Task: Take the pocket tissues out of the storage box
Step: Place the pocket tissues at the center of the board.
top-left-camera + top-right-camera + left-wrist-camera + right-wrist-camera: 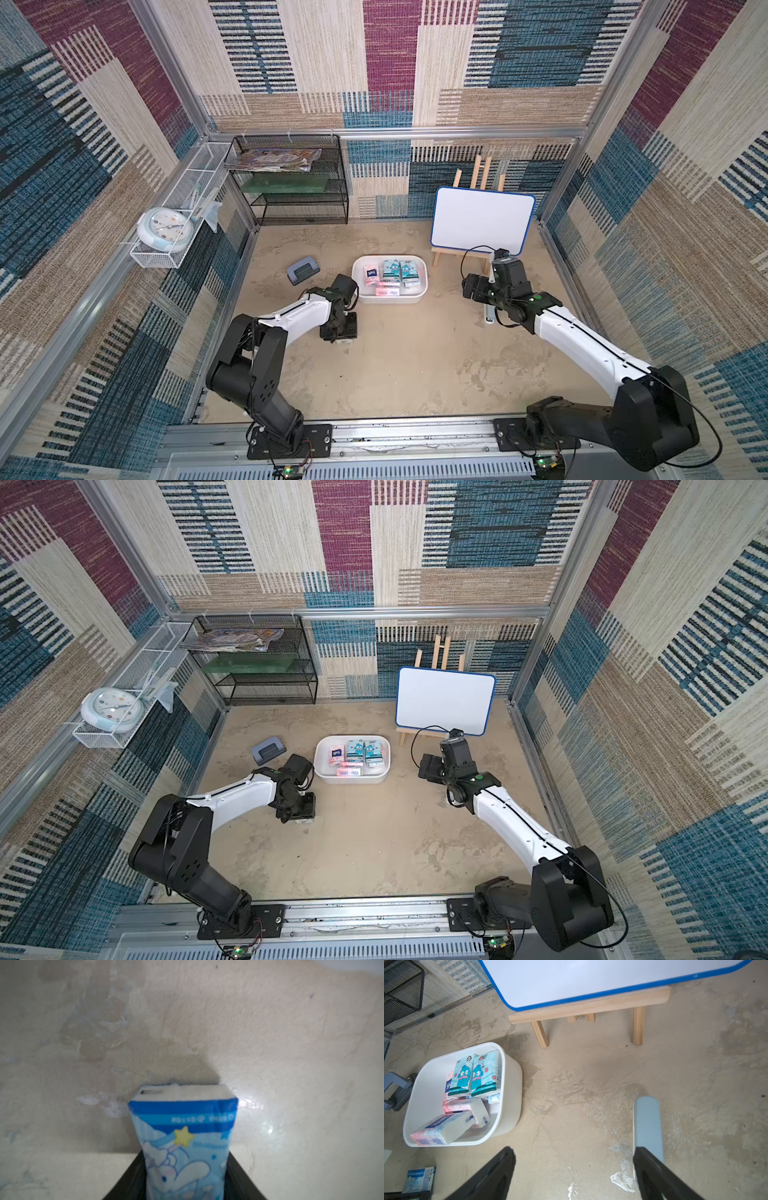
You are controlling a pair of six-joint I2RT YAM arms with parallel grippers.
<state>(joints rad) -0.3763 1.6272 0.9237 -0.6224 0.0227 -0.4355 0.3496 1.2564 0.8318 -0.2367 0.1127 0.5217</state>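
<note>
Sandy desk (415,353) has room at six o'clock of the box (390,300). Two teal packs (462,1076) lie inside. Left end effector (186,1153) surrounds one blue pack (182,1122), grip unclear; right end effector (572,1150) spread wide.

Teal and pink pocket tissues (475,1074), white storage box (513,1084).

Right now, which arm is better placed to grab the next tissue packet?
Probably right. The right claw hangs open and empty near the storage box; the left claw holds a blue packet.
</note>
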